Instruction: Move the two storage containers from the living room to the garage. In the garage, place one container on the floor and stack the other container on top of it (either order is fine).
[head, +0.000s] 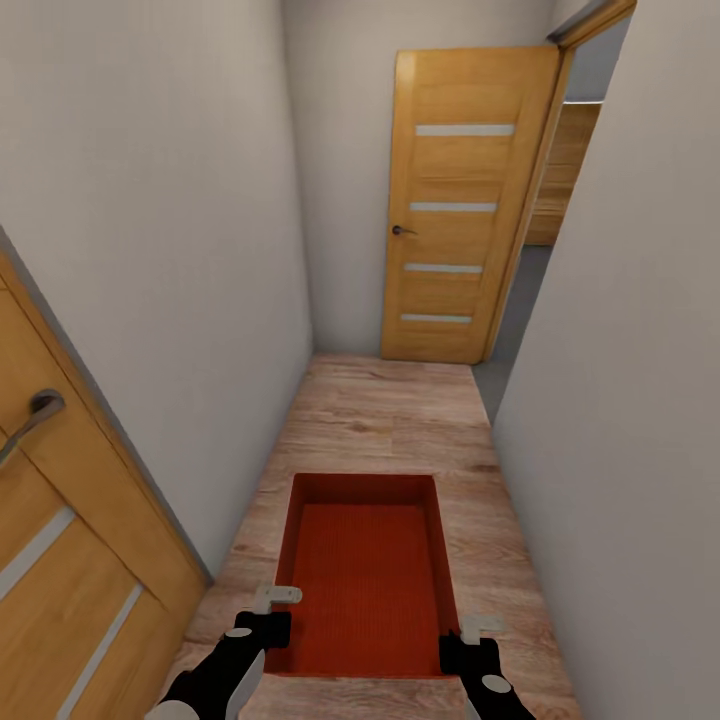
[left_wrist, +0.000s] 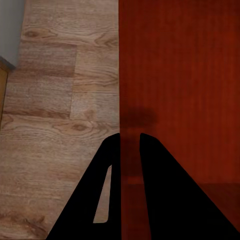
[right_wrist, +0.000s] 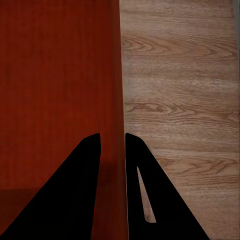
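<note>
The robot is in a thin hall with a wood floor (head: 400, 420); white walls (head: 180, 250) stand on both sides. The red bin (head: 368, 570) hangs low in front of the robot, over the wood floor, with its open top up; the ribbed bottom shows inside it. The left claw (head: 277, 605) grips the bin's left wall near the close corner; the right claw (head: 470, 632) grips the right wall near the other close corner. In the left wrist view, the left claw (left_wrist: 130, 150) has its two fingers close together, one on each side of the bin's thin wall (left_wrist: 119, 75); the right claw (right_wrist: 113, 147) does the same on its wall (right_wrist: 121, 65). An open door (head: 460, 210) stands at the far end of the hall; a gap beside it shows a grey floor (head: 515, 320). Another door (head: 60, 560) with a handle (head: 35, 415) is close on the left.
</note>
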